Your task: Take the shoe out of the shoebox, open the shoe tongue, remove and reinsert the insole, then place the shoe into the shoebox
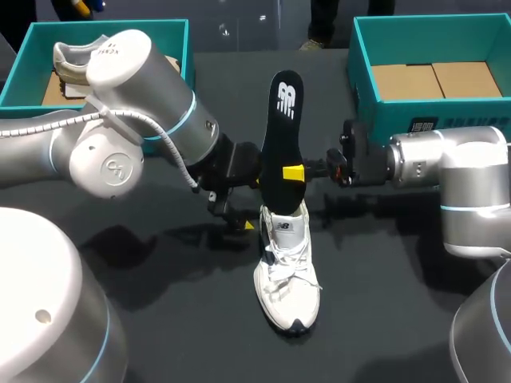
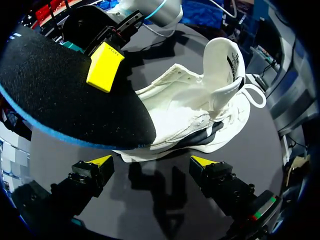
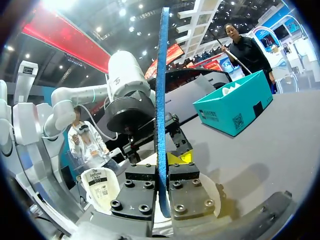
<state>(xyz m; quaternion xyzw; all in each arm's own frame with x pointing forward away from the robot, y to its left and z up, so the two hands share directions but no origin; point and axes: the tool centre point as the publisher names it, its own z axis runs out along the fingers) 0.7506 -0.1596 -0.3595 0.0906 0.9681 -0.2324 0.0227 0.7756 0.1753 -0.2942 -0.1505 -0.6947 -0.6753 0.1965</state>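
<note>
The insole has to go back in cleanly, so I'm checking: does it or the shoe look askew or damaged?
No damage shows. The insole stands on end above the shoe, pinched by the right gripper, its lower end at the shoe's opening. The shoe sits upright. That looks mid-step, not a fault.

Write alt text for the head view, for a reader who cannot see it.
The right gripper holds a long black insole upright over a white lace-up sneaker standing on the dark table, with the left gripper open beside the sneaker's heel. Two teal cardboard shoeboxes sit at the far corners, the left one holding another pale shoe.
</note>
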